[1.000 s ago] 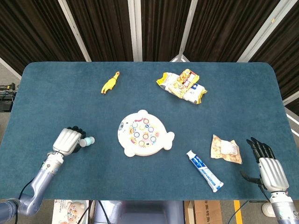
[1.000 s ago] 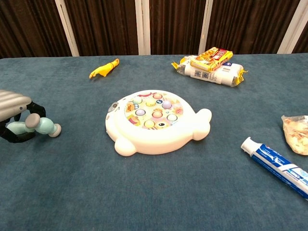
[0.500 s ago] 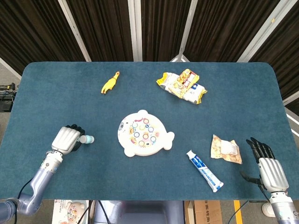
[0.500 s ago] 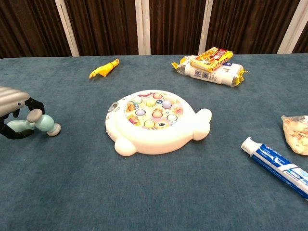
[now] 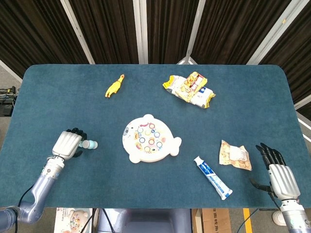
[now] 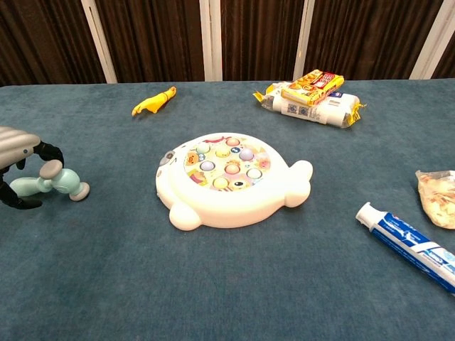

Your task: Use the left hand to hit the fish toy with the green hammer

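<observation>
The white fish toy, with coloured pegs on its face, lies at the table's middle. Left of it the green hammer rests on the cloth, head toward the toy. My left hand sits over the hammer's handle. Its dark fingers are curved above and below the handle with a gap between them, not clasped. My right hand lies at the near right edge with fingers straight and nothing in it; the chest view does not show it.
A yellow rubber chicken lies at the back left. Snack packets are at the back right. A toothpaste tube and a small snack bag lie right of the toy.
The left hand's fingers have loosened from a closed loop around the hammer handle and drawn slightly left. The hammer stays on the table. The right hand has not moved.
</observation>
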`<state>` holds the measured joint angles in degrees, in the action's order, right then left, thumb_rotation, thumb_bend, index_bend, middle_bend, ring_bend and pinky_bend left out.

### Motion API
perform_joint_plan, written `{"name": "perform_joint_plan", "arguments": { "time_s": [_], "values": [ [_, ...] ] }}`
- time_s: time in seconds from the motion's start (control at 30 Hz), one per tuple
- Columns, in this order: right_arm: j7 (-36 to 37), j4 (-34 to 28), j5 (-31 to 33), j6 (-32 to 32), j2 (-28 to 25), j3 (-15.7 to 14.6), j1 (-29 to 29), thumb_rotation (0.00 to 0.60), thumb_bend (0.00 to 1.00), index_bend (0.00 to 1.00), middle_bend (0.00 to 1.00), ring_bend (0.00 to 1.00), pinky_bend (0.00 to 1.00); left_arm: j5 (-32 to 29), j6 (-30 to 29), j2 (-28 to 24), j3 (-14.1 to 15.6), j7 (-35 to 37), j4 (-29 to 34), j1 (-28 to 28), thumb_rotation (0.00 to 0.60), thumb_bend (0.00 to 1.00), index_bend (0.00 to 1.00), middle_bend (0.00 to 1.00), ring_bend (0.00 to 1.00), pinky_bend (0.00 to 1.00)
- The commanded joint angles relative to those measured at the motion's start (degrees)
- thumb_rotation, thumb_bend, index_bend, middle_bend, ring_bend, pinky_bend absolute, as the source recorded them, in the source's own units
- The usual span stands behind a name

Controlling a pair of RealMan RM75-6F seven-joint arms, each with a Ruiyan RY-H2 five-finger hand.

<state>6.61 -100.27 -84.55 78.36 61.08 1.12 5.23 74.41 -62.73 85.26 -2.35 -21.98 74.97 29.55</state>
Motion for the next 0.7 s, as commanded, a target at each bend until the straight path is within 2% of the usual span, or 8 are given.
{"name": "perform_joint_plan", "arguments": {
  "time_s": [0.03, 0.33, 0.7],
  "values": [
    [0.0, 0.0, 0.0, 0.0, 0.0, 0.0, 0.0, 0.6, 0.23, 0.0, 0.0, 0.0, 0.0, 0.0, -0.2, 0.0, -0.2, 0.0, 0.1, -0.1, 0.6, 0.31, 0.42, 0.34, 0.26, 0.39],
    [0.0, -0.1, -0.1, -0.1, -0.1, -0.1, 0.0, 0.6, 0.23, 0.0, 0.0, 0.0, 0.0, -0.2, -1.0, 0.2, -0.9, -0.2, 0.1, -0.4, 0.6, 0.31, 0.42, 0.34, 0.26, 0.39],
    [0.0, -0.2, 0.0, -0.1, -0.1, -0.1, 0.0, 0.6, 0.23, 0.0, 0.0, 0.0, 0.0, -0.4, -1.4, 0.6, -1.4, -0.6, -0.2, -0.8, 0.6, 0.39, 0.41, 0.34, 0.26, 0.39]
  ]
}}
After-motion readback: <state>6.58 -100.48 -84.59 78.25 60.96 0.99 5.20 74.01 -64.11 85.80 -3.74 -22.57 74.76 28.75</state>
